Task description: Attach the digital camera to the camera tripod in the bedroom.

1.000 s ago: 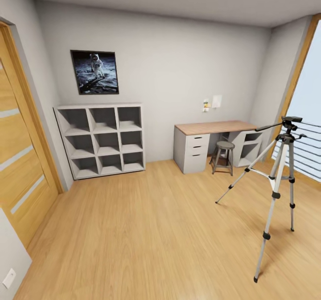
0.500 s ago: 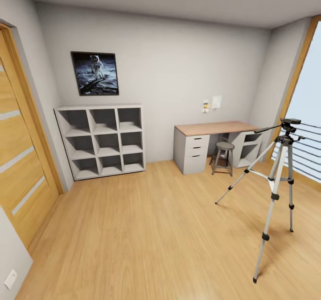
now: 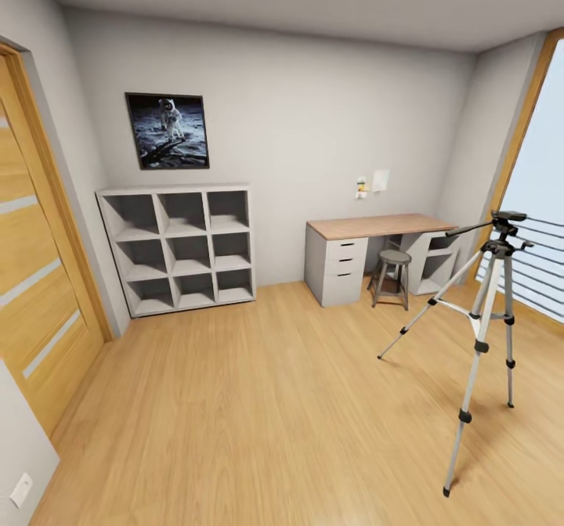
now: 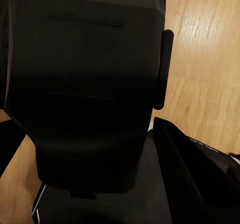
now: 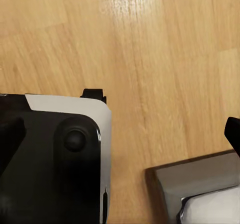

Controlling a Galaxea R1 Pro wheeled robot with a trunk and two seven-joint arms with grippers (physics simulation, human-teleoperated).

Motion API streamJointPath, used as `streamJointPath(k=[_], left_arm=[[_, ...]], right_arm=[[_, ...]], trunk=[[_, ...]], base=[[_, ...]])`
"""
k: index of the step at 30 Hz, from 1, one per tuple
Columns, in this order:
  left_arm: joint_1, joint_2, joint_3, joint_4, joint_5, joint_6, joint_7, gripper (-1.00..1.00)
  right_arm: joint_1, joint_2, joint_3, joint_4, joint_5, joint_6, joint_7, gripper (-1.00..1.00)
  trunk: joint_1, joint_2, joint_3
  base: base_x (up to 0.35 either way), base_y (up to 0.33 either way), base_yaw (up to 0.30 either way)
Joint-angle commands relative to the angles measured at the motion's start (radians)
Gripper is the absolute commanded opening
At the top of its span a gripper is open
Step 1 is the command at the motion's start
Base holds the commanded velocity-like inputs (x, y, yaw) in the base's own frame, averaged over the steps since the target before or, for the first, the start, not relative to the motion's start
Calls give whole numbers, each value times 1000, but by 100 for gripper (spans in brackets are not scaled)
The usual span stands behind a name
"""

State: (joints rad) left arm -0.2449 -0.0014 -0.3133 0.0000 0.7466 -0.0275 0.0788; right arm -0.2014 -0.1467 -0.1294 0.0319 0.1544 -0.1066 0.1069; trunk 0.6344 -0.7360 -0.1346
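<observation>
Silver camera tripod (image 3: 487, 318) on wood floor (image 3: 274, 401); stool (image 3: 391, 275) w/ desk (image 3: 376, 225) behind.

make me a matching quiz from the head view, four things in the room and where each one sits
Things:
1. camera tripod
2. grey round stool
3. astronaut picture
4. white cube shelves

Places:
A. hanging on the back wall above the shelves
B. tucked at the wooden desk
C. on the wood floor near the window railing
D. against the back wall, near the wooden door

Pairs: 1-C, 2-B, 3-A, 4-D
</observation>
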Motion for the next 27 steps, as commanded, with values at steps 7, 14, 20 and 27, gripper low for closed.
streamJointPath(k=[7,14,20,27], left_arm=[[-1,0,-9,0,5,-2,3,-100],[-1,-3,-9,0,5,-2,3,-100],[0,-5,-9,1,5,-2,3,-100],[8,-6,-9,0,5,-2,3,-100]], right_arm=[[2,-1,-9,3,10,-7,2,100],[21,1,-9,3,10,-7,2,100],[29,1,-9,3,10,-7,2,100],[49,1,-9,3,10,-10,2,100]], trunk=[[-27,48,20],[-54,97,42],[-77,139,61],[-103,188,83]], base=[[0,0,0],[0,0,0],[0,0,0],[0,0,0]])
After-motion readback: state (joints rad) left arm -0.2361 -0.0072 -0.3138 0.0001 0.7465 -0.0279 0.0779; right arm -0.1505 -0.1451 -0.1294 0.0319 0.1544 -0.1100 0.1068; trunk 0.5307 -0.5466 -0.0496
